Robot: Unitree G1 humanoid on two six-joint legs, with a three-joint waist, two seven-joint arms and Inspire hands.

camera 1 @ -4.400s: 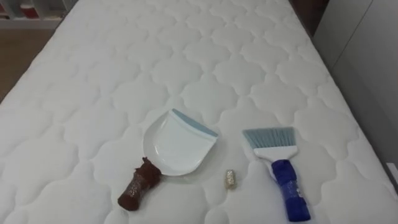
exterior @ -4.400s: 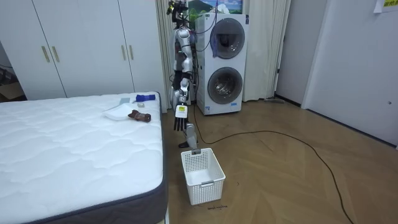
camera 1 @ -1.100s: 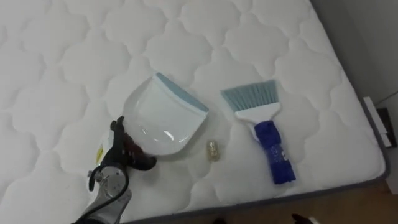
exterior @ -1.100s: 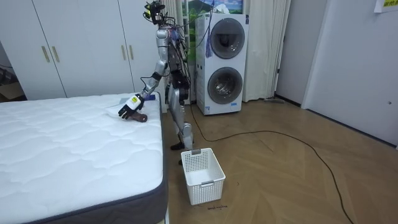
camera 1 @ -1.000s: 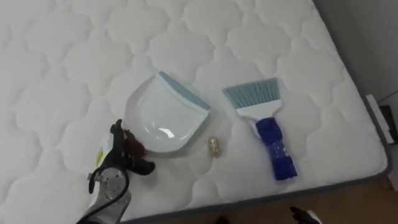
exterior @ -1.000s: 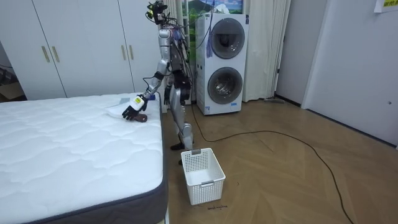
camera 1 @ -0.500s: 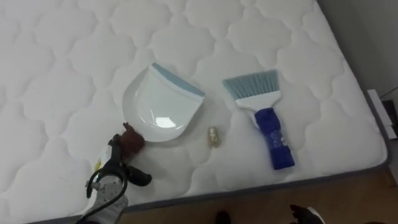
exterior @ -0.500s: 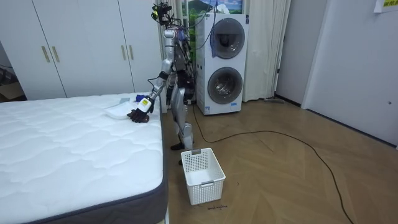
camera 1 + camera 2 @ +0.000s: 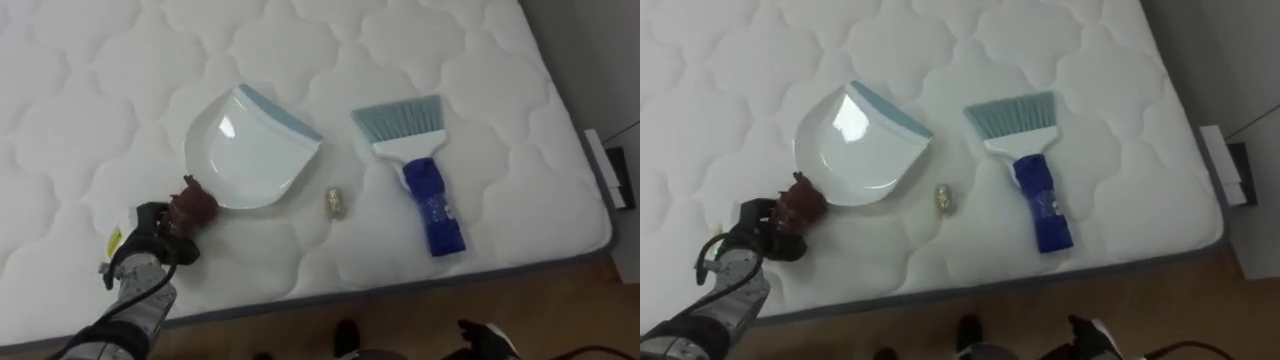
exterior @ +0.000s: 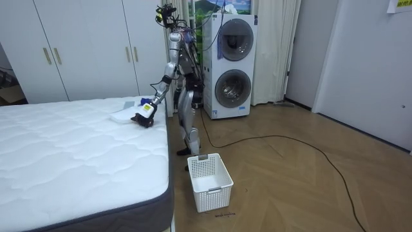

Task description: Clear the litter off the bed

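A white dustpan (image 9: 248,148) with a blue lip lies on the quilted mattress (image 9: 120,90), near its end. My left hand (image 9: 148,243) comes in from the lower left, its fingers closing round the pan's brown handle (image 9: 192,201). In the room view the same left hand (image 10: 145,111) rests at the mattress corner. A small pale scrap (image 9: 335,202) lies just right of the pan. Further right is a brush (image 9: 418,165) with pale blue bristles and a blue handle. My right hand (image 9: 484,338) hangs low past the bed's end.
The mattress edge (image 9: 400,285) runs along the bottom, with wooden floor below it. I stand at the bed's end. A white basket (image 10: 210,181) sits on the floor by my feet. Stacked washing machines (image 10: 232,64) and wardrobe doors (image 10: 84,48) are behind.
My left hand is closing round the brown handle, and the pan has shifted slightly up and left. The camera has tilted down. Brush and scrap lie as before.
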